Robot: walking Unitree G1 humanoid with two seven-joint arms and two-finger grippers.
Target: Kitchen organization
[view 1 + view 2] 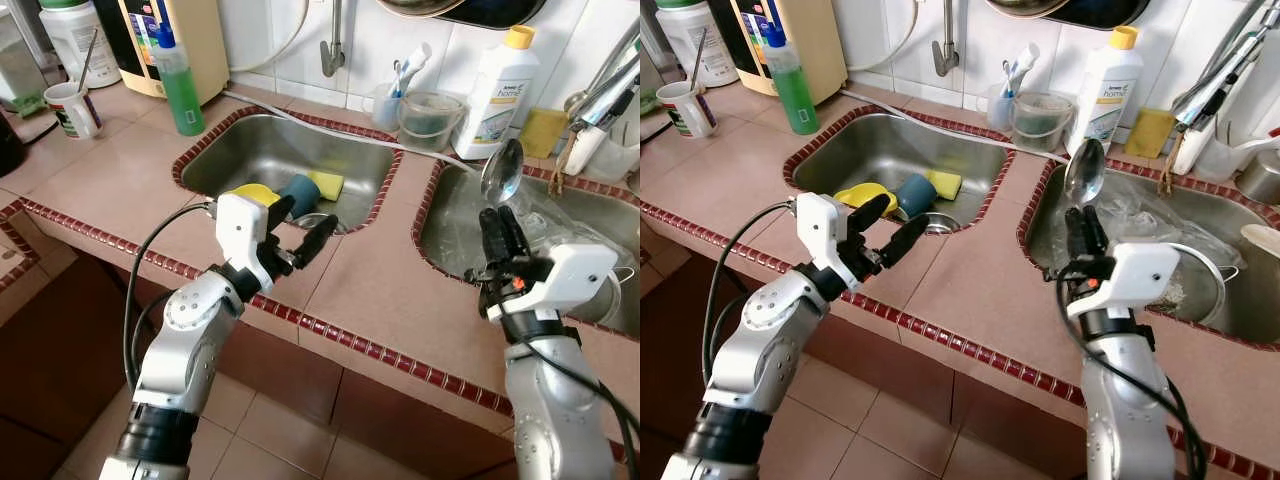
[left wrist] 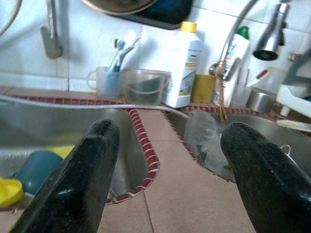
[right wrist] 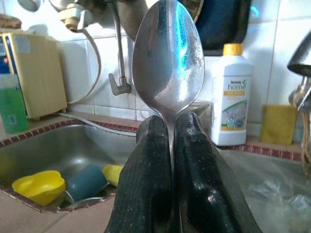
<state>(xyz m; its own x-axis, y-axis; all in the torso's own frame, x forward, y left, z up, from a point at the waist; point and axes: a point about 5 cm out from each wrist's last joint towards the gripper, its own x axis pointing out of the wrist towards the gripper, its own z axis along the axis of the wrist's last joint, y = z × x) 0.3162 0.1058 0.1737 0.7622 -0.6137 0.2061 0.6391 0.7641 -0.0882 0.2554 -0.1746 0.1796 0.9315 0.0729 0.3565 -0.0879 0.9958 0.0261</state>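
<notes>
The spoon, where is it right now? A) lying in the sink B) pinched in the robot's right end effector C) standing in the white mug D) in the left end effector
B: the right end effector is shut on the spoon, bowl pointing up.

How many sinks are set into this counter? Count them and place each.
2: the left sink holds the yellow and blue things beyond the left tool; the right sink lies beside the right tool gripping the spoon.

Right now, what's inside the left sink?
In the left sink lie a yellow cup, a teal cup and a yellow sponge. The left claw covers part of the drain.
</notes>
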